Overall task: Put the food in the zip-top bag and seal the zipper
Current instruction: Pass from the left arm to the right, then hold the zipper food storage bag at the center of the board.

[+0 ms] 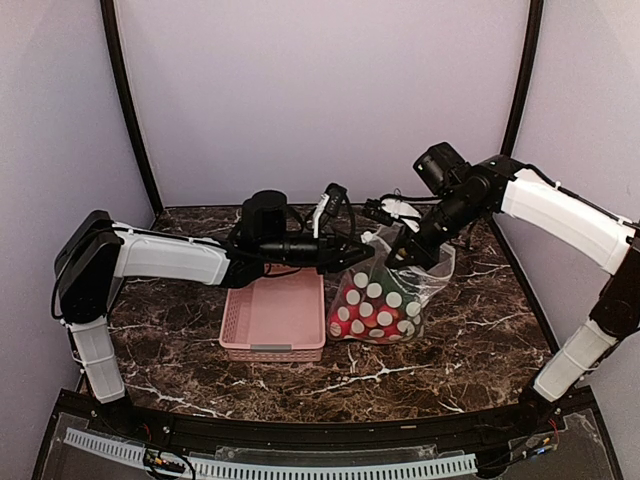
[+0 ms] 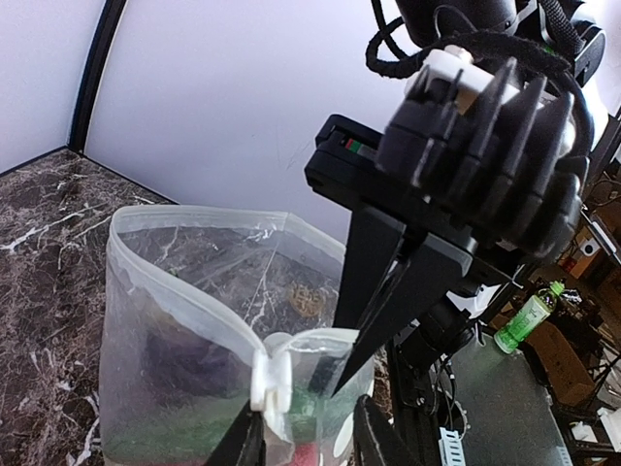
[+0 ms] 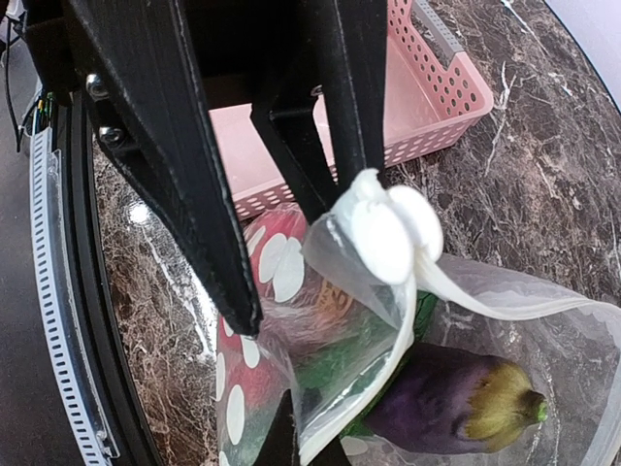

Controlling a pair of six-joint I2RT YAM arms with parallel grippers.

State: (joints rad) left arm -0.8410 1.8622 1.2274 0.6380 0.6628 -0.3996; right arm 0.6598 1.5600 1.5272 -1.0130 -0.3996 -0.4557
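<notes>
My right gripper (image 2: 339, 379) clamps the rim of the zip-top bag (image 2: 175, 330); my left gripper (image 2: 306, 434) gapes beside the zipper (image 2: 184, 298), so the slack mouth could slip free, unsealed.

A pink slatted basket (image 1: 273, 318) stands on the dark marble table (image 1: 450, 350), left of its middle. Pale walls (image 1: 320, 90) close the table on three sides. Off the table, in the left wrist view, there is a green bottle (image 2: 525, 320).

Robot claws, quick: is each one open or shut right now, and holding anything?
Left gripper: open, fingers apart at the mouth of the zip-top bag.
Right gripper: closed, pinching the bag's top edge.
</notes>
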